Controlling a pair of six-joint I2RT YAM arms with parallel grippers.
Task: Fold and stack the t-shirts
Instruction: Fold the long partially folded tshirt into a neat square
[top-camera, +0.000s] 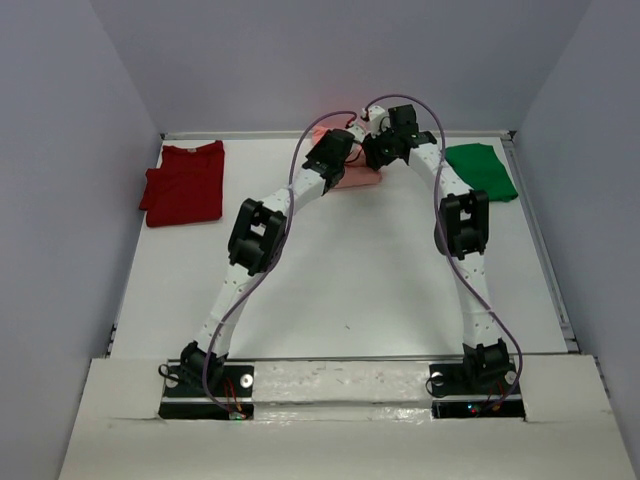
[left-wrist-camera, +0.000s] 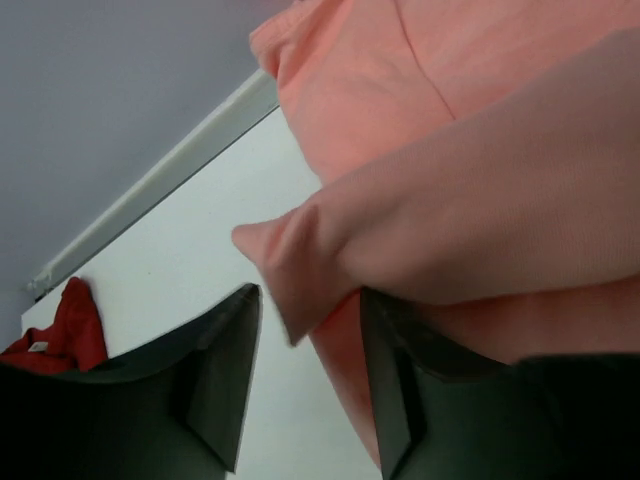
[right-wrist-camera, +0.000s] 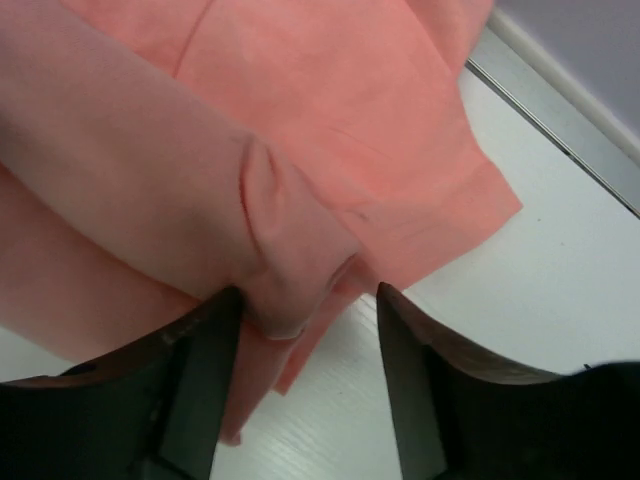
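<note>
Overhead, the white table carried three shirts along its far side: the dark red shirt far left, the green shirt far right, and the salmon-pink shirt far centre, doubled over itself. The left gripper stood spread, a pink corner loose between its fingers. The right gripper was likewise spread around a pink fold, not pinching it.

**Landmark:** salmon-pink shirt, far middle of table.
- **Left of it:** bare tabletop, then dark red shirt, well apart.
- **Right of it:** narrow bare strip, then green shirt.
- **Behind it:** rail, close.
- **Nearer side:** open tabletop.
- **Over it:** left gripper and right gripper, crowded together, jaws parted.
</note>
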